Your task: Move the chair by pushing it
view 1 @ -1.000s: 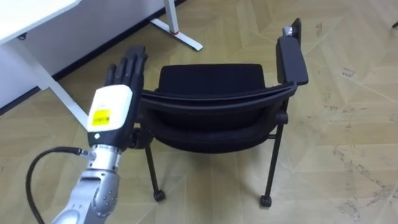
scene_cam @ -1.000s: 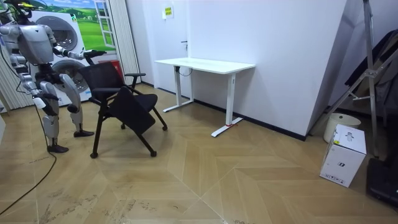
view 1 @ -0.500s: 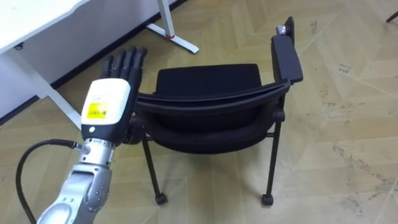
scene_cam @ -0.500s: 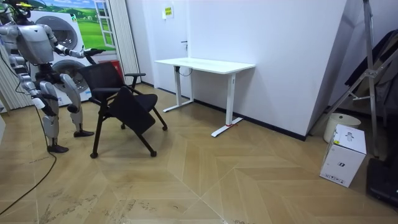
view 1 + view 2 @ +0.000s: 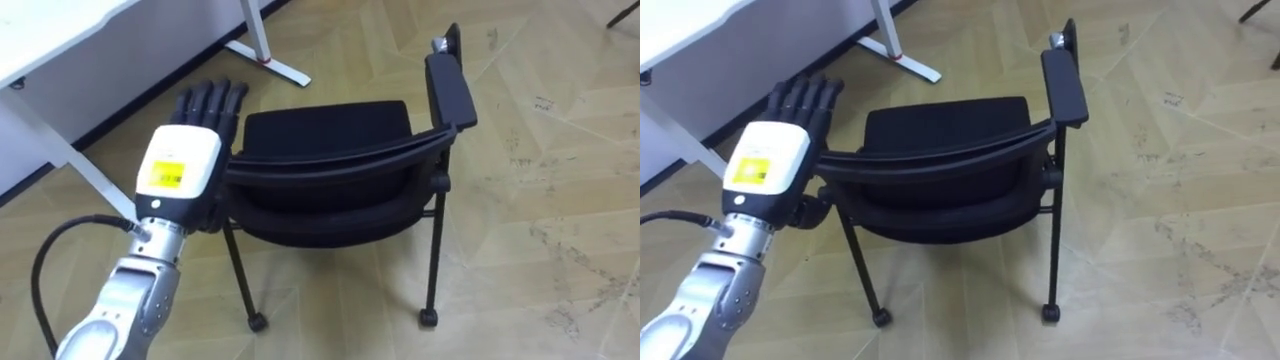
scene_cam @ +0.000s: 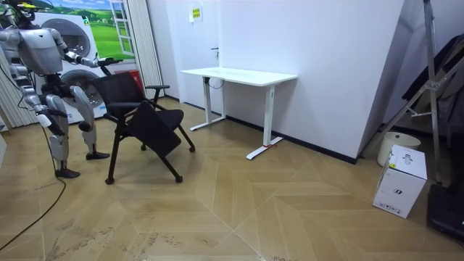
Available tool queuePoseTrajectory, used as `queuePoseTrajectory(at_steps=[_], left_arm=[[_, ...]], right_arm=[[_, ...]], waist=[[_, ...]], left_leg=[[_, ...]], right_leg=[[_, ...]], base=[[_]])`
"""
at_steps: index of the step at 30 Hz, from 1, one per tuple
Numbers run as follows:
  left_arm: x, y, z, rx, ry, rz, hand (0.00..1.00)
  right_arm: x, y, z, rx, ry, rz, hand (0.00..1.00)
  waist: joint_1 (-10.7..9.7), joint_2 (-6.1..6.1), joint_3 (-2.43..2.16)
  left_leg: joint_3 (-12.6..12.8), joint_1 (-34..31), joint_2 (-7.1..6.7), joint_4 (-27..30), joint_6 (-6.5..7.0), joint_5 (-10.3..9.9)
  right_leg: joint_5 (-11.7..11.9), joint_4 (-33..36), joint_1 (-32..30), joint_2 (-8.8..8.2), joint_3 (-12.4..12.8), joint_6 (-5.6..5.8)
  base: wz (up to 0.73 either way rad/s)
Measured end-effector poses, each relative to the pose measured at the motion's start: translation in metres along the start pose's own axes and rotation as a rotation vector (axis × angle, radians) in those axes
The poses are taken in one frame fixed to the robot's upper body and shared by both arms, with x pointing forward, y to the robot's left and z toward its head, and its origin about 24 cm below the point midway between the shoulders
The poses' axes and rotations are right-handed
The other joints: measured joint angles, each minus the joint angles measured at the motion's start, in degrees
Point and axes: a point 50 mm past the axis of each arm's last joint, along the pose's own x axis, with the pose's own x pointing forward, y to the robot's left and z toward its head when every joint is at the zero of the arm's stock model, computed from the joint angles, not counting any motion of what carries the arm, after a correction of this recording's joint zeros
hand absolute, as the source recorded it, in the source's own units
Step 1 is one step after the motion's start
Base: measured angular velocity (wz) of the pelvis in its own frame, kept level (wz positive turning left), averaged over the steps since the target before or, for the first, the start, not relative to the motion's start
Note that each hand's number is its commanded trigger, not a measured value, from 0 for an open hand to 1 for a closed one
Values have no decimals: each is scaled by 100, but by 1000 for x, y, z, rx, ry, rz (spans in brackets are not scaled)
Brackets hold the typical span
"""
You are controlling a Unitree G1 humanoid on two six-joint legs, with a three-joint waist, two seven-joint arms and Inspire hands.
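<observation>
Since a second ago the whole left eye view is shifted slightly, which is the camera's own move. In the room view the chair and the robot are seen in the same place as before. The left hand is held wide, fingers straight and close together, just above the left end of the backrest. The hand is still clear of the chair, though what lies beneath the palm is hidden. The black seat is found just to the right of the fingers, and the armrest well off to the hand's right. The white counter is seen beyond the hand and to its left. The chair is stood on the wooden floor. In the room view the right hand is carried low beside the body, too small to read.
</observation>
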Motion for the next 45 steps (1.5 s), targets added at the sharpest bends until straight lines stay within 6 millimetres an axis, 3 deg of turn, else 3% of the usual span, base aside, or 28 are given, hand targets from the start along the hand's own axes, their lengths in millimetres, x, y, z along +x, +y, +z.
queuePoseTrajectory(at_steps=[7, 19, 20, 21, 23, 31, 38, 42, 45], left_arm=[[-5, -20, 0, -13, 9, -161, 0], [7, -23, -5, -97, 28, -225, 0], [7, -23, -5, -99, 28, -228, 13], [7, -24, -5, -109, 32, -235, 75], [6, -25, -6, -138, 42, -247, 100], [12, -20, -11, -170, 63, -257, 100], [18, -12, -16, -169, 74, -225, 100], [22, -10, -13, -181, 64, -210, 100], [24, -9, -13, -177, 66, -218, 100]], right_arm=[[1, 0, 5, -4, -11, 25, 0], [1, -1, 8, -12, -20, 31, 0], [1, -1, 8, -12, -20, 31, 0], [1, -1, 8, -12, -20, 30, 0], [0, -3, 8, -13, -19, 26, 0], [-1, -6, 5, 7, -14, 16, 0], [-1, -6, 7, 2, -30, 15, 0], [0, -6, 8, 2, -34, 11, 0], [1, -4, 14, 0, -50, 11, 0]], waist=[[-129, -66, 41], [-125, -46, 12], [-126, -42, 9], [-127, -34, 4], [-129, -18, -7], [-135, 24, -45], [-252, 6, -18], [-233, -69, 36], [-244, -66, 35]], left_leg=[[41, -6, 8, 0, 3, 1], [112, -9, 13, 47, 48, -30], [114, -7, 13, 53, 50, -32], [116, -6, 13, 73, 55, -35], [116, 0, 13, 81, 57, -35], [193, 102, 22, 28, 69, -27], [215, 113, 21, -6, 69, -27], [224, 93, 21, -20, 67, -29], [224, 82, 20, -18, 67, -31]], right_leg=[[0, 4, -27, 0, 41, 0], [51, 6, -45, -12, 121, 34], [53, 7, -43, -12, 127, 36], [54, 9, -36, -12, 138, 38], [59, 8, -28, -11, 144, 44], [87, 2, 0, -13, 256, 58], [87, -22, -16, -12, 298, 58], [87, -19, -41, -16, 303, 58], [87, -17, -52, -15, 305, 58]], base=[[-2], [-2], [0], [0], [0], [-7], [-2], [-1], [0]])
